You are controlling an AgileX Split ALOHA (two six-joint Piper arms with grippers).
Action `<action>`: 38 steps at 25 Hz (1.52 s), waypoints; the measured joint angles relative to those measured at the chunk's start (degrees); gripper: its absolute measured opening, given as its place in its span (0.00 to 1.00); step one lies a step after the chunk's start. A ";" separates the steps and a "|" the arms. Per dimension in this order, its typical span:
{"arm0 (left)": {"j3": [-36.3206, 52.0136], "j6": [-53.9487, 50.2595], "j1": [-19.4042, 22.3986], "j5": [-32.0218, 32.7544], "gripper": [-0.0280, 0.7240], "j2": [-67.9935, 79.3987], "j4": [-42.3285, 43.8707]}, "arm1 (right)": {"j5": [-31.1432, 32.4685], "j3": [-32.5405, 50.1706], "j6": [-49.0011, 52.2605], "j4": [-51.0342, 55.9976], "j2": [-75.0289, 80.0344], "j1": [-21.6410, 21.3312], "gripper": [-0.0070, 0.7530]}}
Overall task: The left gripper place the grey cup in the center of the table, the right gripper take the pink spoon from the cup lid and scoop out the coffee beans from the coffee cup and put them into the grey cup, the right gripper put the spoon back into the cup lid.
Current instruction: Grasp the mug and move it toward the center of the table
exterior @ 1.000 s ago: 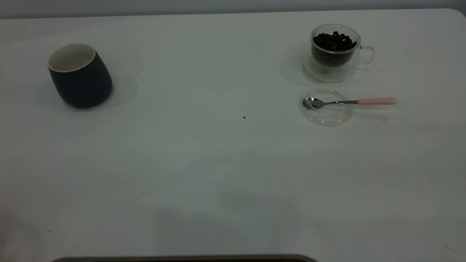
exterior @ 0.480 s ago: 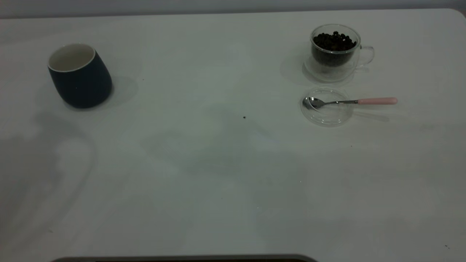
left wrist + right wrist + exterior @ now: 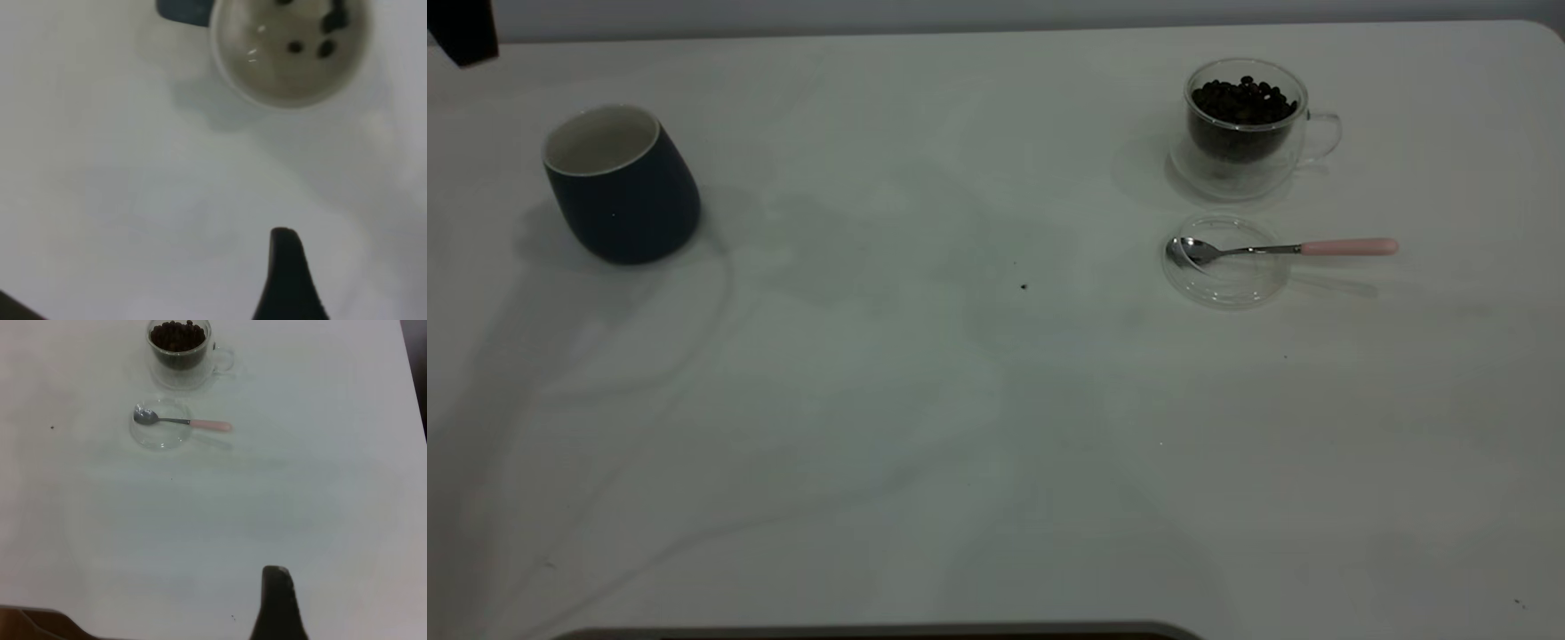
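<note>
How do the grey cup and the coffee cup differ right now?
The grey cup is opaque and dark with a white inside; the coffee cup is clear glass. The grey cup holds only a few beans, the coffee cup a heap. The grey cup looks larger. Both stand upright on the table.

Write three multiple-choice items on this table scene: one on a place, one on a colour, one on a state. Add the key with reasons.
1. Where does the bowl of the pink spoon rest?
A. in the cup lid
B. in the coffee cup
C. in the grey cup

2. What colour is the inside of the grey cup?
A. black
B. white
C. pink

3. What state is the coffee cup in?
A. tipped over
B. empty
C. upright, holding coffee beans

Key: 1 A, the bowl lies inside the clear disc, the handle sticking out past its rim. 2 B, the pale lining shows at the rim. 3 C, it stands upright with the dark heap inside.
</note>
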 joint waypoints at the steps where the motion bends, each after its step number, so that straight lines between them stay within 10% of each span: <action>1: -1.16 0.30 0.00 0.00 0.82 1.71 1.47 | 0.00 0.00 0.00 0.00 0.00 0.00 0.79; 26: -5.16 10.81 -0.52 -14.61 0.82 21.09 14.62 | 0.00 0.00 0.00 0.00 0.00 0.00 0.79; 38: -5.16 10.81 -11.78 -18.66 0.82 21.09 8.37 | 0.00 0.00 0.00 0.00 0.00 0.00 0.79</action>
